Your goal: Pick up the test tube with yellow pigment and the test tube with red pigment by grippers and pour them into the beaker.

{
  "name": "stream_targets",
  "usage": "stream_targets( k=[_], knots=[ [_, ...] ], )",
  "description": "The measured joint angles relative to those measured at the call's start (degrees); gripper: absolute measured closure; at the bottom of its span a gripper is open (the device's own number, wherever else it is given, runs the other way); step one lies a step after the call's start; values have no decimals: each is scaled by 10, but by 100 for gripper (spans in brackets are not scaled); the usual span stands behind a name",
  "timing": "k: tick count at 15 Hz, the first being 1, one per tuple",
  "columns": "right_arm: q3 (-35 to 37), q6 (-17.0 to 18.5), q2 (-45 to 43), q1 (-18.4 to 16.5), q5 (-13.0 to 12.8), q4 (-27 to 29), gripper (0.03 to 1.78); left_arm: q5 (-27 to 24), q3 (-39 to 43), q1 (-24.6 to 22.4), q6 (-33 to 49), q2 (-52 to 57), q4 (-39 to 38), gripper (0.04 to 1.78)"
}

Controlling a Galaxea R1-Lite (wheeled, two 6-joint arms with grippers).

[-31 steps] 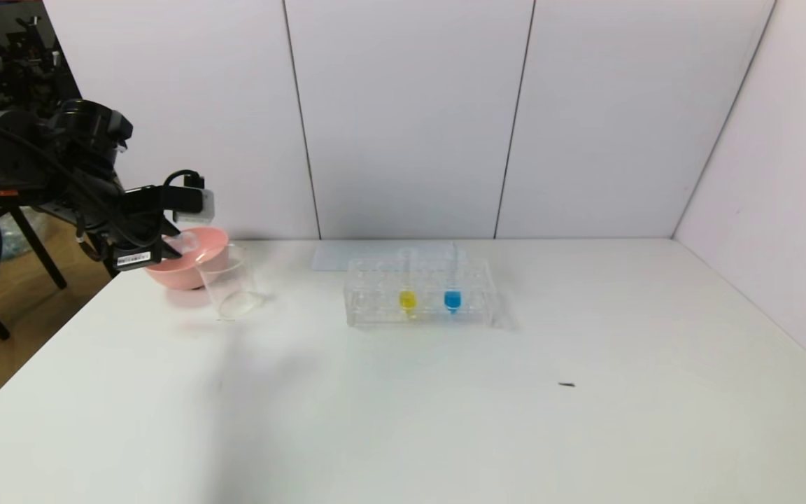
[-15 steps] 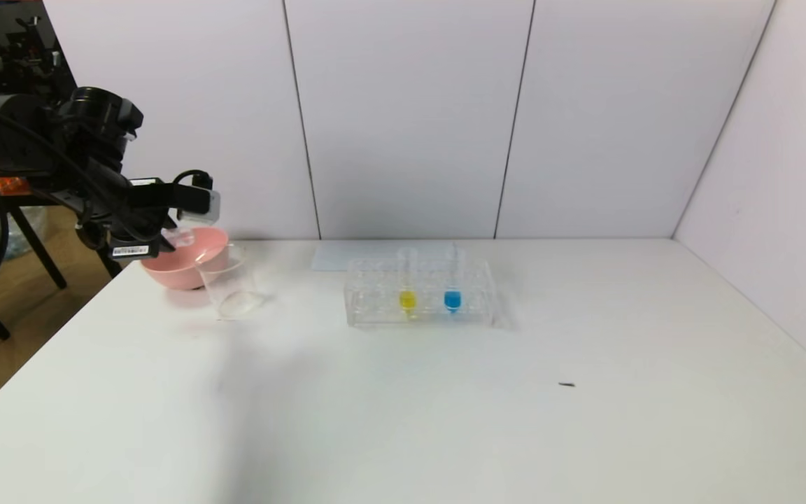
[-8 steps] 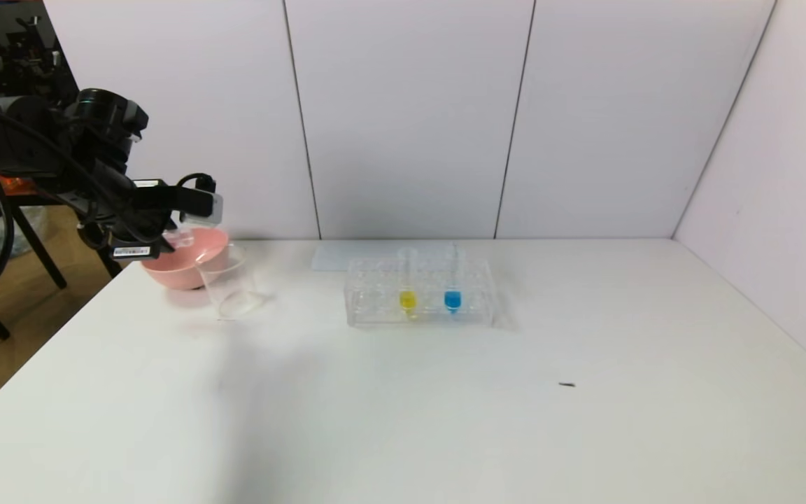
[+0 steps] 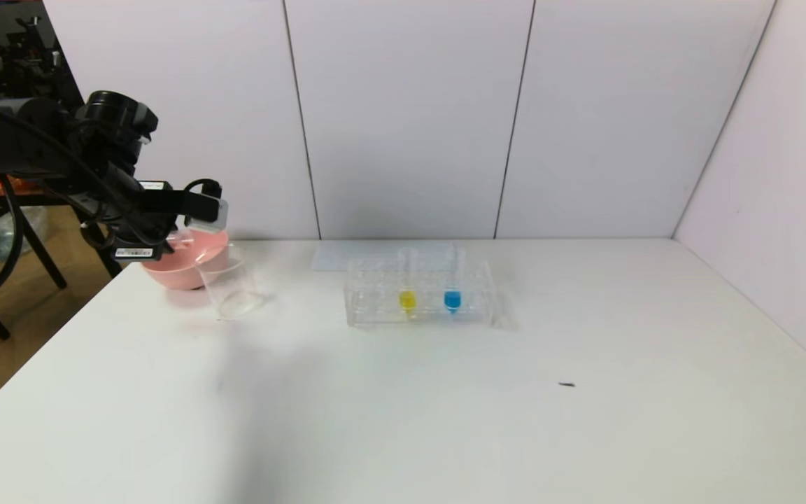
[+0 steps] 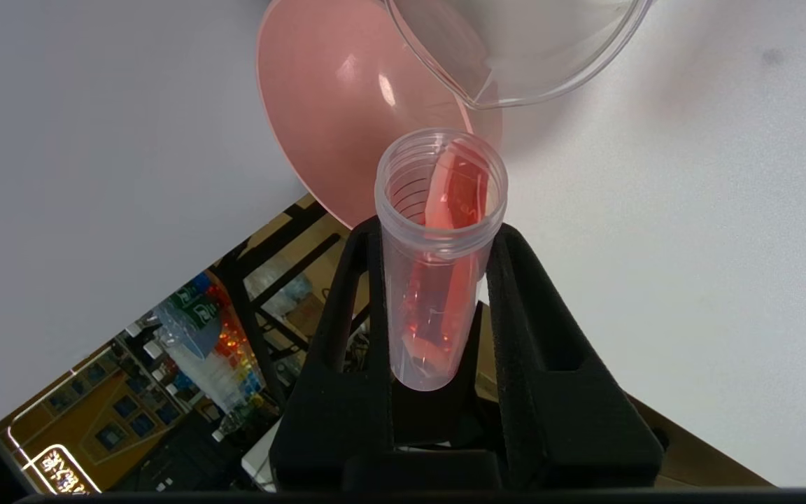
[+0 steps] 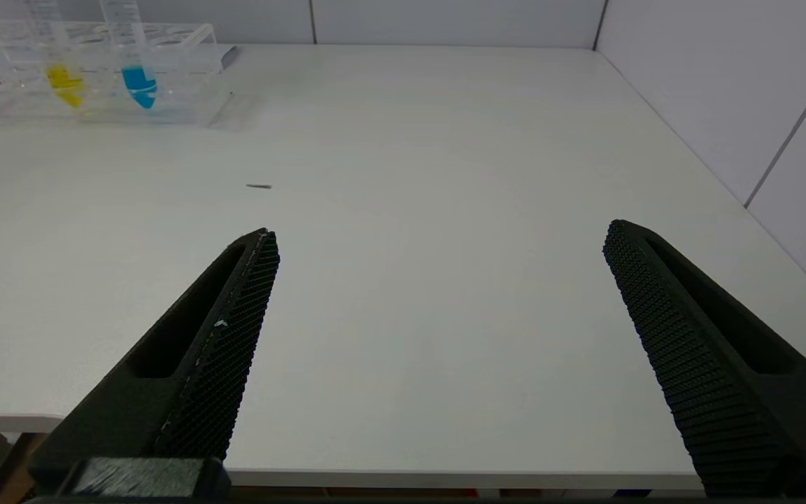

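Note:
My left gripper is shut on the test tube with red pigment. It holds the tube tilted above the pink bowl, its open mouth toward the beaker. Red-orange liquid shows inside the tube. In the left wrist view my left gripper has the beaker's rim just beyond the tube's mouth. The test tube with yellow pigment stands upright in the clear rack; it also shows in the right wrist view. My right gripper is open and empty over the table's front edge.
A pink bowl stands just behind and left of the beaker, close to the table's left edge; it also shows in the left wrist view. A blue-liquid tube stands beside the yellow one. A small dark speck lies on the table.
My left gripper has risen and shifted a little right toward the beaker, still holding the red tube. The rack, beaker and bowl have not moved.

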State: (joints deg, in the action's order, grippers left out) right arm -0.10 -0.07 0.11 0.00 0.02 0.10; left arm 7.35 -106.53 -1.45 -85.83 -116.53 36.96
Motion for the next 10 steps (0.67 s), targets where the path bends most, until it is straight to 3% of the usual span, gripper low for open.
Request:
stream_targets(
  k=[10],
  knots=[
    [0,0,0,0,0,0,11,27,-7,16,-10,-7,0,138]
  ],
)
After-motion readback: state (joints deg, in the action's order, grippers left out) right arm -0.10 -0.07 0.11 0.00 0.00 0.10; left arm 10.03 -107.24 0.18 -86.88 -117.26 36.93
